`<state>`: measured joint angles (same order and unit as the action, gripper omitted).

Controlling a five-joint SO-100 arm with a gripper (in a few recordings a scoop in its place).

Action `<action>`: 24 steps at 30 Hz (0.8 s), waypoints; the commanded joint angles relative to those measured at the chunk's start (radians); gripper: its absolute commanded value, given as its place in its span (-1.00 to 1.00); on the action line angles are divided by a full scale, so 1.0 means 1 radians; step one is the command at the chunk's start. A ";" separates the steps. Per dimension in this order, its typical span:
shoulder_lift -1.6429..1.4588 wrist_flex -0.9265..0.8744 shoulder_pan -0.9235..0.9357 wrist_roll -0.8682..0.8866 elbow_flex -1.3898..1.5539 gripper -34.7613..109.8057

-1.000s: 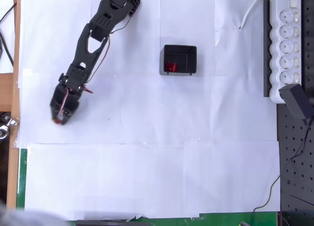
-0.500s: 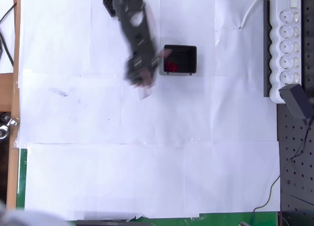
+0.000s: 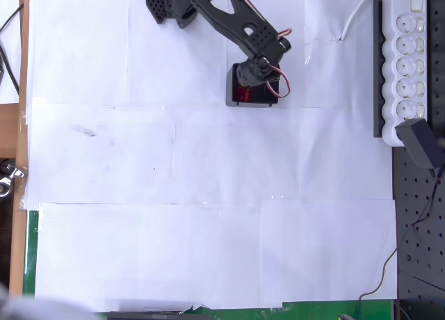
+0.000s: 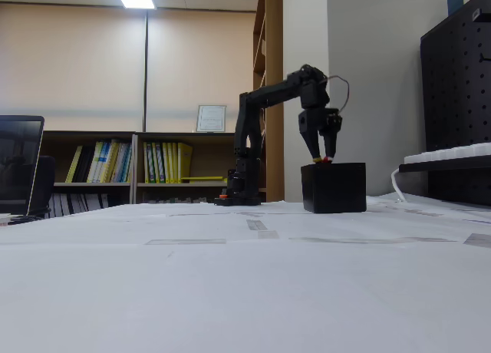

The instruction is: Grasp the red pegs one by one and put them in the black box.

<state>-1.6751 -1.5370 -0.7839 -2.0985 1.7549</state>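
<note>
**Arm over the box, peg at the fingertips**

From the overhead view we see the black arm [image 3: 229, 17] reaching from the top of the white paper-covered table [image 3: 208, 195] to the black box [image 3: 254, 85], with its wrist covering much of the box's opening. Through the uncovered part we make out red pegs [image 3: 243, 94] lying inside, near the box's left wall; we cannot count them. From here the fingers are hidden under the wrist.

The fixed view at table height gives us what the top view hides: the gripper [image 4: 325, 159] points straight down, its tips just above the box's rim, and the two fingers narrow to a near-closed point with a small red peg [image 4: 326, 160] pinched between them. This side view shows the box [image 4: 334, 187] as a solid dark block, its contents hidden by the wall.

At the right edge of the overhead view a white power strip [image 3: 407, 62] lies well apart from the box.
</note>
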 commanded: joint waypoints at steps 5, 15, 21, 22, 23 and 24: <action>-0.049 0.060 0.035 -0.018 0.014 -0.38; 0.144 0.032 0.034 -0.017 0.075 -0.29; 0.454 0.046 0.175 0.028 0.127 -0.30; 0.508 0.057 0.222 0.067 0.100 -0.30; 0.568 0.075 0.282 0.110 0.046 -0.30; 0.630 0.106 0.351 0.160 -0.034 -0.30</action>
<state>-1.2901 -1.4696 -0.5906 -2.0126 1.7748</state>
